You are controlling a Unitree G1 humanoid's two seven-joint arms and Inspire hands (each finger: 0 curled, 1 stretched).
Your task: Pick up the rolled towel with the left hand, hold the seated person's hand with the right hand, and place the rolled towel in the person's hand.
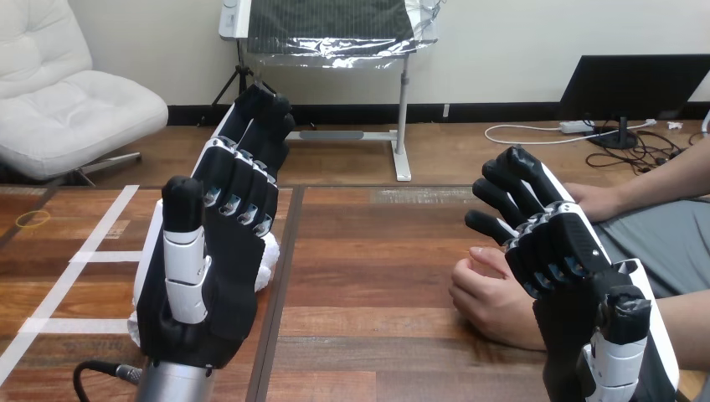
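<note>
Nearest me, my left hand [205,285] is raised over the wooden table [377,276], palm turned back toward me. Its fingers are straight and side by side, its thumb upright, and it holds nothing. Just behind it lies the white rolled towel [268,255], showing past both sides of my palm; I cannot tell whether we touch. My right hand [565,247] is lifted too, fingers loosely bent and apart, gripping nothing. The person's nearer hand [490,297] rests loosely curled on the table at that palm's inner side, partly behind it. Beyond the back of my right hand lies the person's farther hand [596,201].
</note>
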